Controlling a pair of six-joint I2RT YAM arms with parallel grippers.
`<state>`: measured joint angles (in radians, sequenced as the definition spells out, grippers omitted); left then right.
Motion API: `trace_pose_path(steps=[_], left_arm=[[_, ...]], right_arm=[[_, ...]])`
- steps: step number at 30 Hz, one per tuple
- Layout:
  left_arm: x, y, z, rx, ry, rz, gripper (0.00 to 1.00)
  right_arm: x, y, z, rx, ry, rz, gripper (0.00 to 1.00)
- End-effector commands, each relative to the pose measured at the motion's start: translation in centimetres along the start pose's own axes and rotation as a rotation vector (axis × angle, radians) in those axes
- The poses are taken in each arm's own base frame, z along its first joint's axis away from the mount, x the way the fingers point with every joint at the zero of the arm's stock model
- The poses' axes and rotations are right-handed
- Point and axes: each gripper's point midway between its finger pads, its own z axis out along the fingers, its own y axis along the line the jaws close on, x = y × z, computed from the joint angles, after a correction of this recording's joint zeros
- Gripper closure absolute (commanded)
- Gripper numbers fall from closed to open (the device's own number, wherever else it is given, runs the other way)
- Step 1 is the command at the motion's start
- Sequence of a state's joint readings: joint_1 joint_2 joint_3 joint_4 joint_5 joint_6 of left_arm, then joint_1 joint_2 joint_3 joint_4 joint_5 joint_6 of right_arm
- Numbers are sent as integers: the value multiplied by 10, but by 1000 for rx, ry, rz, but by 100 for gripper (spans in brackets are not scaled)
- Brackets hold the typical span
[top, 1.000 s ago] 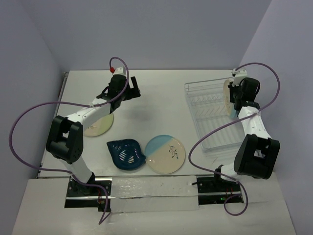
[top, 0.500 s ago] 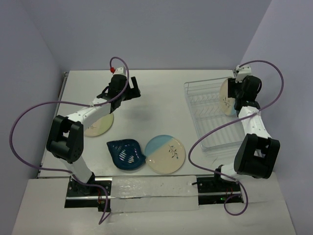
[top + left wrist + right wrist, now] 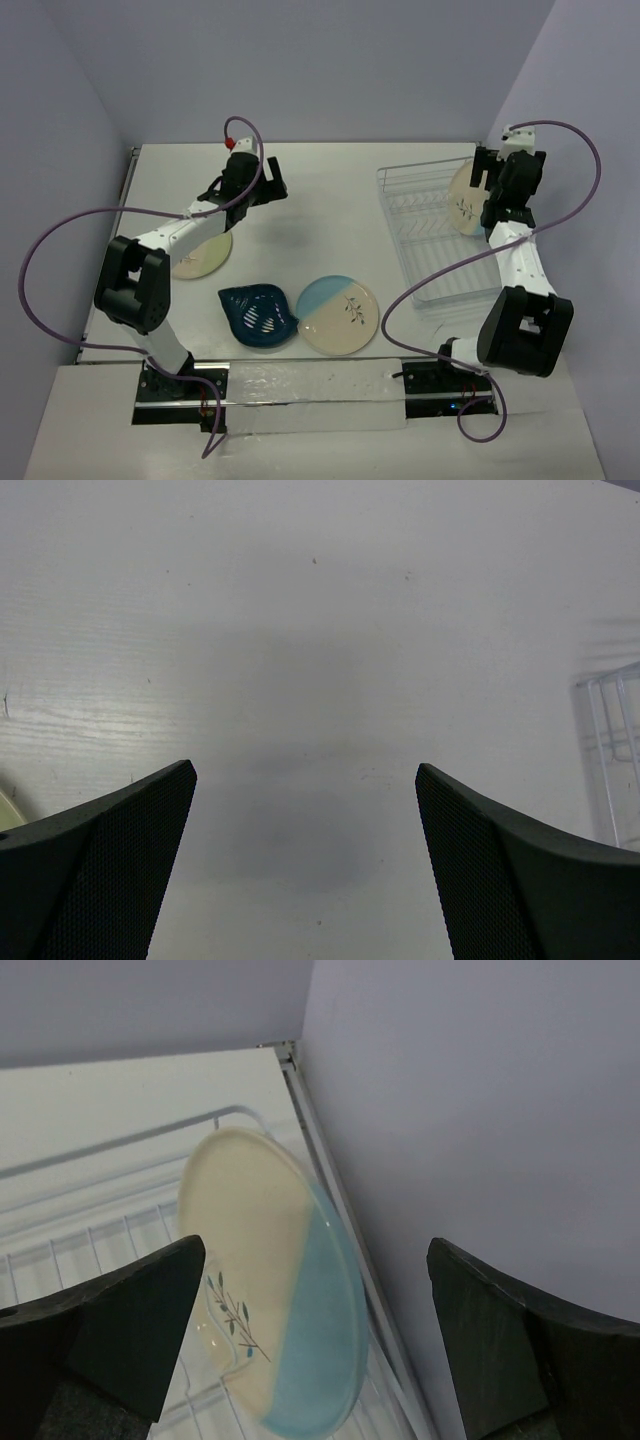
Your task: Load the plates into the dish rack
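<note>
A cream-and-light-blue plate (image 3: 262,1290) with a dark sprig stands on edge in the wire dish rack (image 3: 95,1250), tilted toward the rack's right side. My right gripper (image 3: 315,1260) hangs open above it, fingers well apart and off the plate. From above, this plate (image 3: 462,197) sits at the rack's (image 3: 425,250) far right end beside the right gripper (image 3: 492,190). On the table lie a second sprig plate (image 3: 338,315), a dark teal leaf dish (image 3: 258,315) and a pale yellow plate (image 3: 203,258), partly under the left arm. My left gripper (image 3: 272,180) (image 3: 305,775) is open over bare table.
The rack stands near the table's right edge, close to the purple side wall (image 3: 470,1110). A corner of the rack (image 3: 612,750) shows at the right of the left wrist view. The teal dish overlaps the rim of the sprig plate on the table.
My right gripper went from shut on the sprig plate to open and drew back to the right; the plate now rests in the rack. The left arm has not moved.
</note>
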<state>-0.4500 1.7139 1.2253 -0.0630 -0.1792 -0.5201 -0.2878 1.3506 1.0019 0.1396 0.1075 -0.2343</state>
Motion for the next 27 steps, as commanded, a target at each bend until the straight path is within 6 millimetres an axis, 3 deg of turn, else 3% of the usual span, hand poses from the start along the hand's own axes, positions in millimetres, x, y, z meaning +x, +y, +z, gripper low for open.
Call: trace_pose_path(steps=[1,5,12,16,20,22,27], left_arm=[[-25,-7,-18,24,-77,-22,1],[-27,-5,-28,25,-94,-33,1],[-18,-6,-41,66,-85,-43,1],[-15,-12,-48,120,-89,-52,1],[-7,-17,-55,170,-68,-47,1],[-3,-22,-59,204,-59,-39,1],[6,-43,-66,310,-37,8,1]], right_arm=[[-50,-21,-18,95,-148,91,0],[-78,-20,-40,64,-221,136,0],[-122,17,-74,-63,-337,146,0],[-152,65,-88,-201,-387,191,0],[-188,141,-109,-384,-406,257,0],[-195,174,-111,-459,-372,314,0],[-229,229,-137,-616,-325,518,0]])
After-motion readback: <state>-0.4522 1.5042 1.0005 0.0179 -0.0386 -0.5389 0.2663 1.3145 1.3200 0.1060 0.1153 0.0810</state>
